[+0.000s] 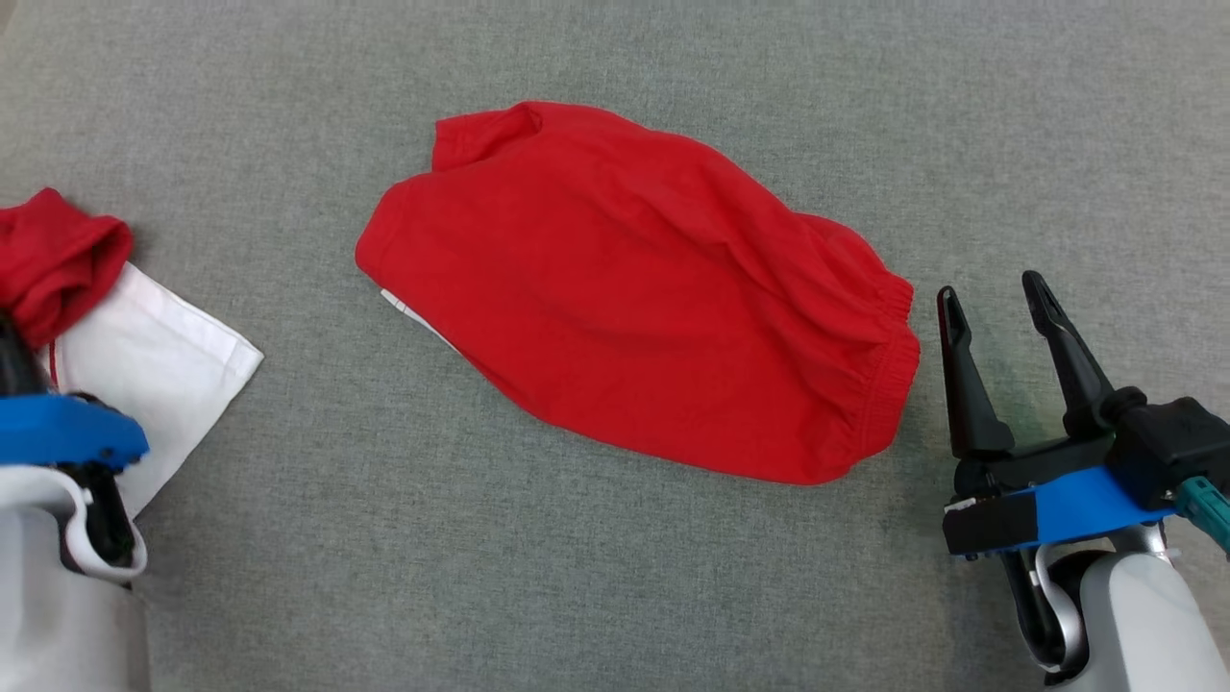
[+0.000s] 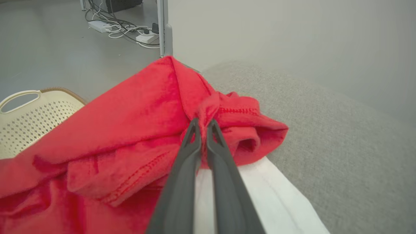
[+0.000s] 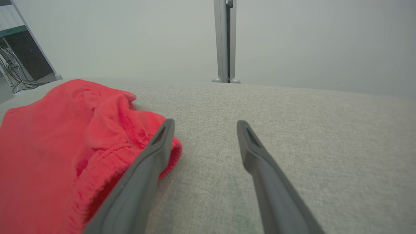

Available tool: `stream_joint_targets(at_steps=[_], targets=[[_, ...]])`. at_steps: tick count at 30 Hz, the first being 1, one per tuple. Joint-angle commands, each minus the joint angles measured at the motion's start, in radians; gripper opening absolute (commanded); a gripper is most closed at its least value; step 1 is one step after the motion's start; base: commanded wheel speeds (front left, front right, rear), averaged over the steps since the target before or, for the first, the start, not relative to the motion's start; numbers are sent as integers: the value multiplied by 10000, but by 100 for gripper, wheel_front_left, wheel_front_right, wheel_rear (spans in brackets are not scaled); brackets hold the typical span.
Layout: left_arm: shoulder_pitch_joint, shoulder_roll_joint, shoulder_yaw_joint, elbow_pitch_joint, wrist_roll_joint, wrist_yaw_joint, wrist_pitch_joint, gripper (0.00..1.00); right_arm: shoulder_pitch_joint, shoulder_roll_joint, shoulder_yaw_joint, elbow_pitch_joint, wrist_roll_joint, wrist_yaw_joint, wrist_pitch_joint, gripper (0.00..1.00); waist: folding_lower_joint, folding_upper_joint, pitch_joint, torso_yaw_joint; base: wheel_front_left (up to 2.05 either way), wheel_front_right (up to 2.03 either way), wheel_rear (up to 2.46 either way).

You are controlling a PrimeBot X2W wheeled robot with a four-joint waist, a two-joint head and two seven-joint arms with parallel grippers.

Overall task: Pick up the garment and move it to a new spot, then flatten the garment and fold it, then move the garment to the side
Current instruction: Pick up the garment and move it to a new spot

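Left hand (image 2: 203, 123) grips a bunched red garment (image 2: 130, 107) over a white cloth (image 1: 159, 365) at the head view's left edge, seemingly setting it aside; the open right hand (image 1: 990, 286) should next take the centre red shorts (image 1: 625, 288).

Head cam looks down on grey tabletop (image 1: 384, 557) — both wrist cams skim it low, v. close.

I note red cotton elastic-waist shorts (image 1: 634, 288) mid-table on the grey woven tabletop (image 1: 384, 538), my right gripper (image 1: 990, 286) just right of them. Far left, a crumpled red cloth garment (image 1: 53, 255) lies on a flat white cloth (image 1: 163, 365).
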State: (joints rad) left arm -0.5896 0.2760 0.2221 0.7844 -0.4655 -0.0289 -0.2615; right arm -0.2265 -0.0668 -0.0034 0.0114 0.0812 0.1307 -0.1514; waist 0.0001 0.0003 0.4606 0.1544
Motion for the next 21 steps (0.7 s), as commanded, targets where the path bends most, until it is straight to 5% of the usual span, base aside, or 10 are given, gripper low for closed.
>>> stream_joint_targets(at_steps=[1,3,4,5,21], targets=[[337,-163,140,-96,83,-46,-45,0,-97,6,-10,67,11,1,-85,100,-1,-3,-117,-66,0,0,0],[703,-338,357,-465,320,1,-48,0,-35,40,-19,182,74,1,-162,100,-1,-3,-322,-130,0,0,0],[966,-490,433,-667,481,30,-48,86,5,53,-8,270,85,1,-207,100,-1,-3,-489,-172,0,0,0],[1208,-626,463,-862,656,17,-47,100,51,65,-27,336,102,1,-273,100,-1,-3,-657,-188,0,0,0],[4281,-2052,-1354,-4441,3253,-47,-49,100,1178,154,28,1147,342,1,-404,100,-1,-3,-3252,-925,0,0,0]])
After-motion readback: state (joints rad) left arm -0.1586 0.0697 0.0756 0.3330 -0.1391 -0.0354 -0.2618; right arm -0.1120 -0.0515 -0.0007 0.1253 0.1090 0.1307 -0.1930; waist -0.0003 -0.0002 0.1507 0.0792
